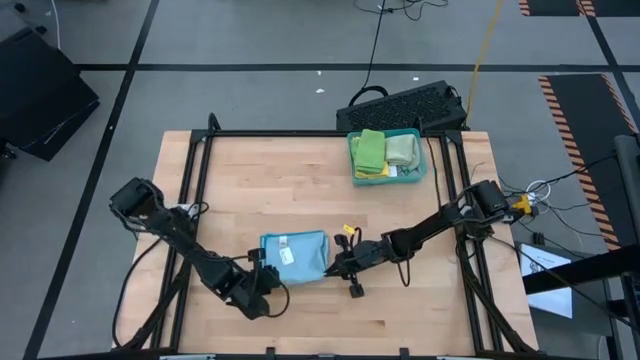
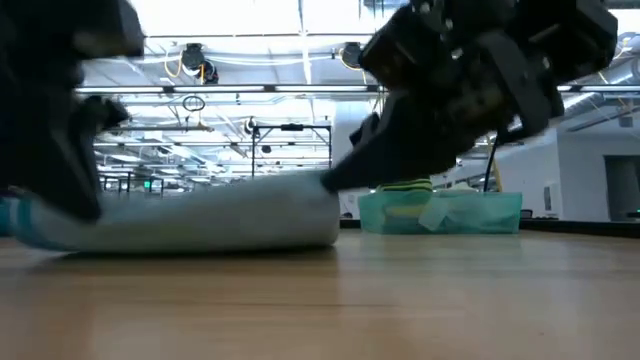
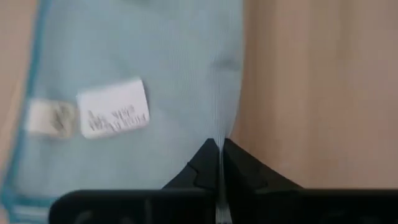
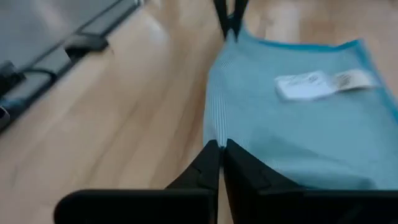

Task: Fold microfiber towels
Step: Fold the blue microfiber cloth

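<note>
Left gripper (image 3: 219, 163) is being held pinched tight on one near corner of the light blue towel (image 1: 295, 256); right gripper (image 4: 219, 163) is being held pinched on the other near corner. Between the two pincers the towel's near edge is being held lifted off the wooden table (image 1: 300, 180), white care label (image 3: 114, 116) up. Beyond the right gripper, folded green cloths are being stored in the teal tray (image 1: 420, 172). Cloth is judged light, limp and easily creased; corners and hemmed edges are judged the best holds.
</note>
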Controlling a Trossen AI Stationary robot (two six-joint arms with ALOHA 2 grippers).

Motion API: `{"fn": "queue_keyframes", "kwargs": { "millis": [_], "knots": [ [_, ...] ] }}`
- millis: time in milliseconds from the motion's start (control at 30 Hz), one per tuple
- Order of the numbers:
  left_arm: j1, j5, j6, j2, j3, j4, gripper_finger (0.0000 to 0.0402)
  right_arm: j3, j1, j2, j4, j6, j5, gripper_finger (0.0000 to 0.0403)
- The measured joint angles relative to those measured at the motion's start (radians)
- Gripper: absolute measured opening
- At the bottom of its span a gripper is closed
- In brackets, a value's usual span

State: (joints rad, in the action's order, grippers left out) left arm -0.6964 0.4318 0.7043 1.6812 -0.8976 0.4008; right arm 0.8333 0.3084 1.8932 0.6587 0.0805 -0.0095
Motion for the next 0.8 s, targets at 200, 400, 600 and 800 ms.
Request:
{"fn": "queue_keyframes", "kwargs": {
  "millis": [200,400,600,800],
  "knots": [
    [0.012,0.077,-0.080,-0.083,-0.006,0.040,0.0009,0.000,-0.021,-0.064,-0.021,-0.003,0.005,0.0007],
    [0.079,0.114,-0.109,-0.120,-0.001,0.194,0.0015,0.000,-0.080,-0.083,-0.026,-0.012,0.010,0.0007],
    [0.158,0.059,-0.120,-0.123,0.025,0.206,0.0013,-0.001,-0.142,-0.083,-0.093,-0.002,0.011,0.0007],
    [0.226,0.038,-0.154,-0.123,0.051,0.190,0.0011,-0.001,-0.193,-0.082,-0.116,0.012,0.007,0.0007]
  ]
}}
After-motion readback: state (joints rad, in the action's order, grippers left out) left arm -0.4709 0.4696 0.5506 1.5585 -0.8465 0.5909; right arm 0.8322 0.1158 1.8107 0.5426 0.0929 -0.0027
